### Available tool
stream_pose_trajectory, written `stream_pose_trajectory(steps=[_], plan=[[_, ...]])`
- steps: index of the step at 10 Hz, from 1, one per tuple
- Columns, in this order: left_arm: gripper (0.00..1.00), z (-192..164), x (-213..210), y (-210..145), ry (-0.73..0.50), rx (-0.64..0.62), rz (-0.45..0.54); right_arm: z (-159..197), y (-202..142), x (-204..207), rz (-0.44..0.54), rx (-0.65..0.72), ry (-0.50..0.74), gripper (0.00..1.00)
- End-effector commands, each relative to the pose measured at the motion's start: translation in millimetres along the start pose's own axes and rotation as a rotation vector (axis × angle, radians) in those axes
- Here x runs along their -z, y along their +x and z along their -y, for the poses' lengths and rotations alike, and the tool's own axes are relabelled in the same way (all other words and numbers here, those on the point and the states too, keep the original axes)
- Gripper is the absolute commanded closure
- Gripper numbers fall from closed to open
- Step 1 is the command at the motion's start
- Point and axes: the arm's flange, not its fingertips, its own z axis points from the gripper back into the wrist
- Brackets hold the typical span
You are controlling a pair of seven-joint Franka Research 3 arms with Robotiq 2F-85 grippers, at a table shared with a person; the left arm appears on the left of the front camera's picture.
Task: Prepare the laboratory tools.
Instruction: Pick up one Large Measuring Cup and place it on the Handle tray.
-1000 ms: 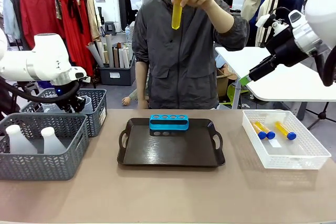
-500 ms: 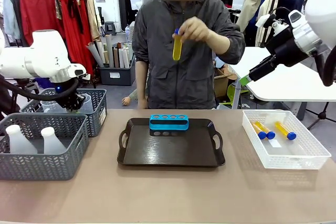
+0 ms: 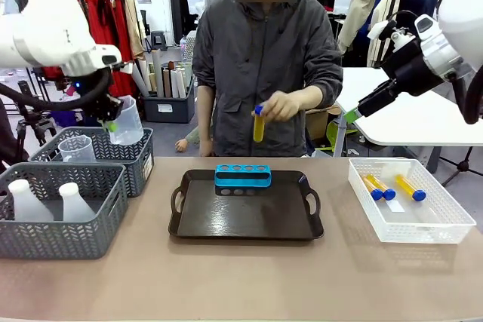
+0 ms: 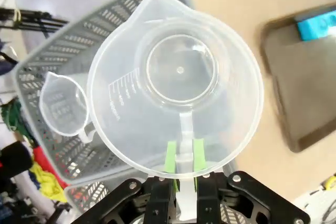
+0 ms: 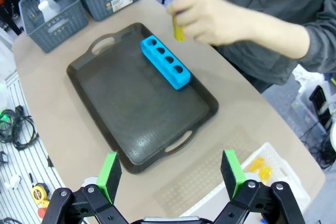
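- left gripper (image 4: 181, 157) is clamped tight on the handle of a clear beaker (image 4: 176, 77), with the handle pinched between the green pads (you can read the printed scale on its wall in the wrist view)
- that beaker hangs in the air, upright, above the far grey basket (image 3: 139, 157) at the table's left
- a second beaker (image 3: 75, 148) sits inside that same basket
- the nearer grey basket (image 3: 68, 235) holds two white flasks (image 3: 26, 201), upright and side by side
- right gripper (image 5: 171, 171) is spread wide with nothing in it, up high over the right side of the table
- the person's hand (image 3: 285, 103) holds a yellow tube (image 3: 259, 127) upright, blue cap on top, in the air above the blue rack (image 3: 242, 176) and not touching it
- the rack sits at the far edge of the dark tray (image 3: 249, 224) in the middle of the table
- three more tubes (image 3: 383, 186) lie in the white basket (image 3: 453, 216) on the right
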Motion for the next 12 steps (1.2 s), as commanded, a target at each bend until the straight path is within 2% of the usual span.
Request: stream_pose_trajectory(steps=[1,3,5,8,10,11,12], plan=[[1.0,14.0,-21.7,-3.7,0.027,0.069,0.002,1.5,0.8,-0.2,0.02,0.003,0.019,0.0],[1.0,48.0,-62.9,-3.2,0.118,0.124,0.078,1.5,0.8,-0.2,0.02,0.003,0.019,0.0],[1.0,83.9,-104.1,-6.1,0.169,0.192,0.093,1.5,0.8,-0.2,0.02,0.003,0.019,0.0],[1.0,123.6,-135.1,-10.1,0.213,0.265,0.123,1.5,0.8,-0.2,0.02,0.003,0.019,0.0],[1.0,136.6,-150.2,-13.8,0.198,0.3,0.135,1.5,0.8,-0.2,0.02,0.003,0.019,0.0],[1.0,138.5,-147.9,-17.8,0.193,0.178,0.162,1.5,0.8,-0.2,0.02,0.003,0.019,0.0],[1.0,140.6,-144.7,-12.4,0.19,0.3,0.14,1.5,0.8,-0.2,0.02,0.003,0.019,0.0]])
